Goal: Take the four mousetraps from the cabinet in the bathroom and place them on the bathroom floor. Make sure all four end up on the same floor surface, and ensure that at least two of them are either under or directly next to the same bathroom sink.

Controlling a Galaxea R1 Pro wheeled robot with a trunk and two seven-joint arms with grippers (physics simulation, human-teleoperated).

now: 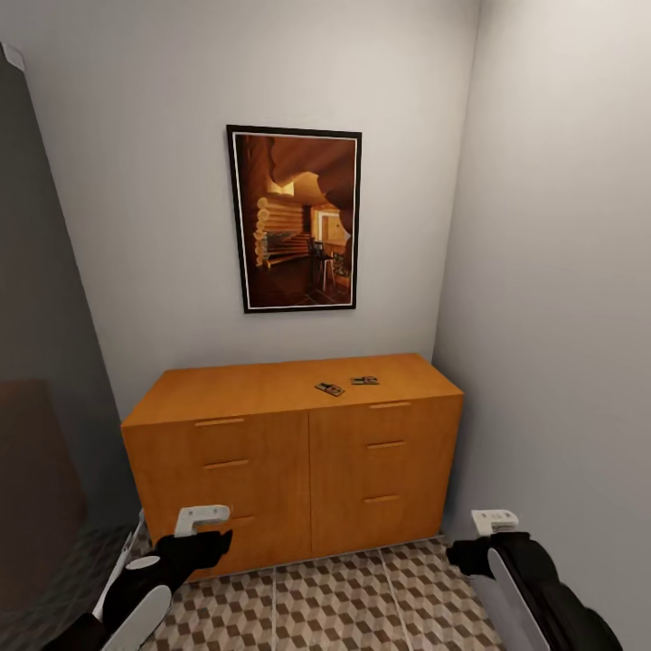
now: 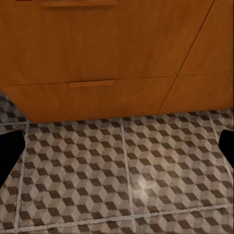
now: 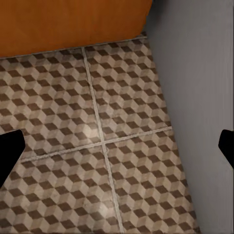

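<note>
Two mousetraps (image 1: pixel 329 389) (image 1: pixel 364 381) lie side by side near the front edge of the cabinet (image 1: pixel 271 457) top, toward its right end, while both arms hang low over the bathroom floor (image 2: pixel 126 170), the left gripper (image 2: pixel 117 146) and right gripper (image 3: pixel 117 146) seemingly spread wide and empty.

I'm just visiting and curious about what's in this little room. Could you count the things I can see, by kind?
Mousetraps on the cabinet top: 2
Cabinets: 1
Framed pictures on the wall: 1
Robot grippers: 2
Total: 6
</note>
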